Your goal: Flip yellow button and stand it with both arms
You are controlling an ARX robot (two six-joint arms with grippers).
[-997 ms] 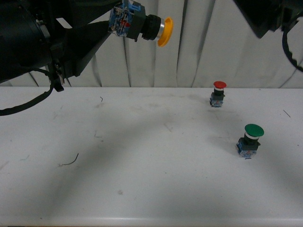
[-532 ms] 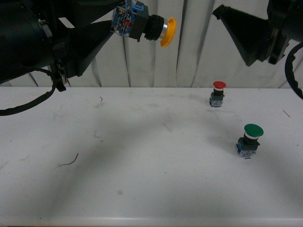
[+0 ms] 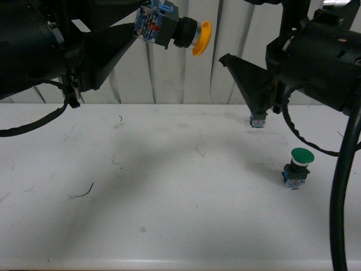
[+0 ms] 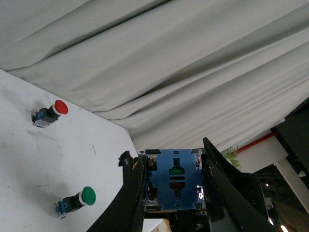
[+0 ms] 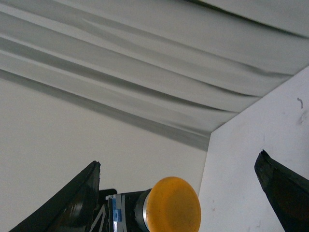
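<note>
Now the left claw [image 3: 145, 23] grips the yellow button [image 3: 179, 32] by its blue base, high above the table [image 3: 169, 214], cap facing right. The right claw [image 5: 178, 162], spread wide, should square up and close on the collar before any release. Since earlier it has swung lower and closer, hiding the cap of the red button [image 3: 258, 120].

Open air between yellow button [image 3: 175, 31] and right end effector [image 3: 228, 61]; curtain [image 3: 240, 31] behind.
</note>
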